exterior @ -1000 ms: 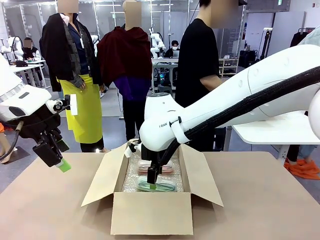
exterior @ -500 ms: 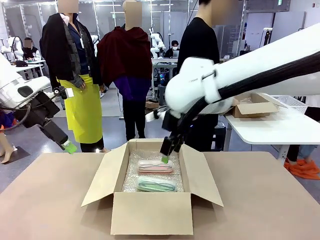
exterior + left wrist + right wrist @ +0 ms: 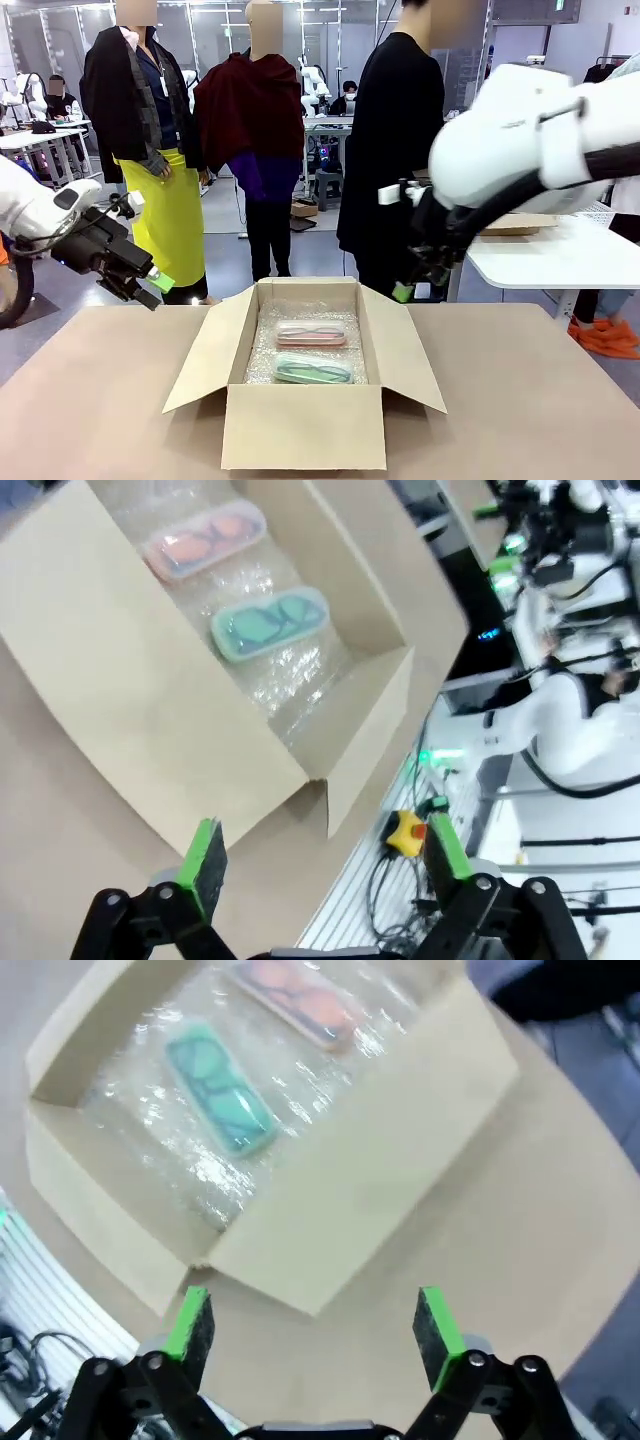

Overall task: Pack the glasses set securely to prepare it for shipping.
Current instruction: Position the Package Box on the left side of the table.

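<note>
1. Risk: box point(image 3: 300, 425) flaps point(image 3: 205, 355) open, nothing over the cases. They could rattle in transit, and a reach-in may snag a flap.
2. Box holds a bubble wrap point(image 3: 262, 362) liner; pink case point(image 3: 311, 334) at 12 o'clock, mint case point(image 3: 313, 369) at 6, apart.
3. L gripper point(image 3: 150, 278) at box's 9 o'clock, R gripper point(image 3: 403, 292) at 2; both spread wide, empty.

The right gripper point(image 3: 403, 291) is blurred in the front view, its details indistinct.
</note>
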Motion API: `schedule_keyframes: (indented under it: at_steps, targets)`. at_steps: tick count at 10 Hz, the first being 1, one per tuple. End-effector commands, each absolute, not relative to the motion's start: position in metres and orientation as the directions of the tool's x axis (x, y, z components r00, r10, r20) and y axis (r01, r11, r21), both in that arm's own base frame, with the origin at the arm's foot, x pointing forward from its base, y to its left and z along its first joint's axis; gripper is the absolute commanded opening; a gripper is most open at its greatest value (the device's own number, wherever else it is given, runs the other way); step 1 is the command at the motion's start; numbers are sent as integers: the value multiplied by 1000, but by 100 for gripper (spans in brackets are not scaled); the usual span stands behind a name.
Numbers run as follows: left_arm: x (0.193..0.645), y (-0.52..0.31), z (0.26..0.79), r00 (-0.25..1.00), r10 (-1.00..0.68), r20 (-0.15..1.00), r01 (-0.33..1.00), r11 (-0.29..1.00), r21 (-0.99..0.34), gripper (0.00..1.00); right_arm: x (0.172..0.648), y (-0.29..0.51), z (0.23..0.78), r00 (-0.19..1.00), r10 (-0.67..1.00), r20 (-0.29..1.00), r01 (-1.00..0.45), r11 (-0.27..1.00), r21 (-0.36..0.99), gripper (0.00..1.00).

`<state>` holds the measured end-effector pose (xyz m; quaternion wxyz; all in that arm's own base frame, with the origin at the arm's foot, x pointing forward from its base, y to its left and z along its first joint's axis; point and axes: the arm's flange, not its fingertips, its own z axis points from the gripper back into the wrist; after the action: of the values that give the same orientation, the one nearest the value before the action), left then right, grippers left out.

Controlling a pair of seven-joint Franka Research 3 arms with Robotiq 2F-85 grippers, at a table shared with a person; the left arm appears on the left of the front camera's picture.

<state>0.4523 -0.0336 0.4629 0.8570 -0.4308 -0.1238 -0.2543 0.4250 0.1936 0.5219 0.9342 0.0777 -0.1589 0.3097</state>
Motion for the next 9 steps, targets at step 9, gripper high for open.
schedule_keyframes:
  at_steps: [9]
  targets:
    - [483, 12, 411, 876, -212, 432, 481, 337, -809, 100, 382, 116, 536, 878, 293, 378, -346, 935, 82, 100]
